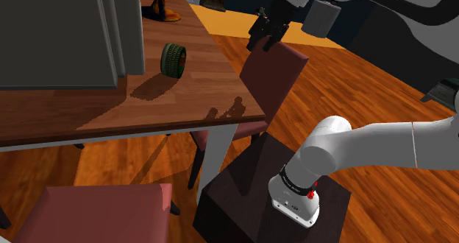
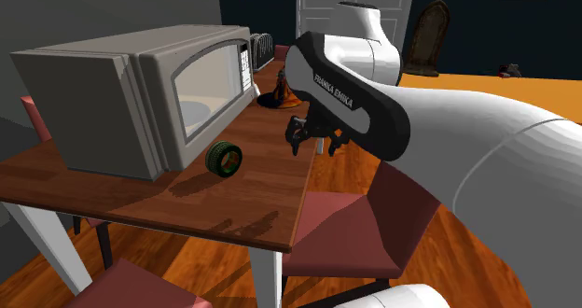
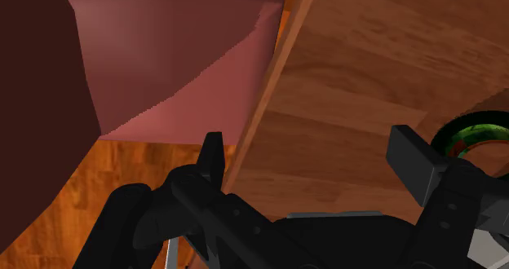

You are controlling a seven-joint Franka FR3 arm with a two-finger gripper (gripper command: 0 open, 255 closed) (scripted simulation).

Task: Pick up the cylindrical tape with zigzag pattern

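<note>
Tape (image 1: 173, 60), a green ring on edge on the table (image 1: 184, 109), untouched; approach, grasp, lift all pending. Gripper (image 1: 262, 43), fingers spread and empty, hangs above the chair back (image 1: 272, 76) just off the table edge, tape at its 9 o'clock in shoulder view. Farther, microwave (image 1: 66, 35) crowds the tape; open room on gripper's side.

The table (image 1: 184, 101) is rendered in grained brown wood with a slight sheen, the floor (image 1: 353, 87) in glossier orange wood. The chair (image 1: 272, 79) is finished smooth, matt maroon. The tape (image 1: 173, 60) is ridged green.
</note>
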